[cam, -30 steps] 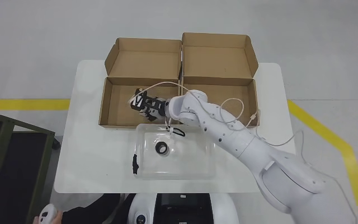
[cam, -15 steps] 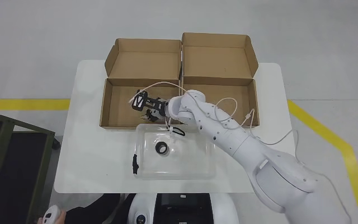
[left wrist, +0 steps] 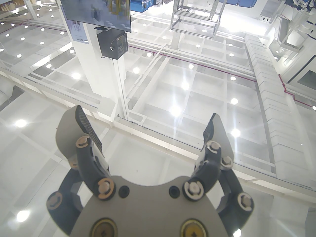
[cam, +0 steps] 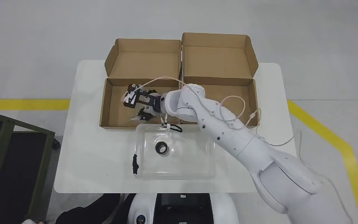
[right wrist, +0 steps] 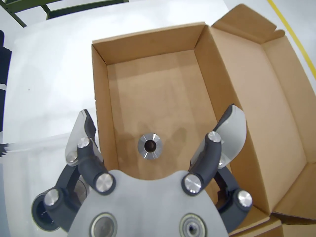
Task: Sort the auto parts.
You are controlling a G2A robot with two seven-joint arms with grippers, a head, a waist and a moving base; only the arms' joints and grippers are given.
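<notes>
One steel bush [right wrist: 149, 146] lies on the floor of the left box [right wrist: 148, 43], close to the wall on my side, just below my right jaws, which stand spread and empty. It looks dense, rigid and slick, so I'd pinch firmly across its round flanks. My left jaws, also spread, point away from the box.

a: where do the boxes sit?
b: left box [cam: 112, 106] and right box [cam: 246, 95] touch side by side, upper centre; metal part [right wrist: 149, 146] lies in the left box
a: the tray?
b: tray [cam: 196, 162] just below them, ring [cam: 162, 148] in it
</notes>
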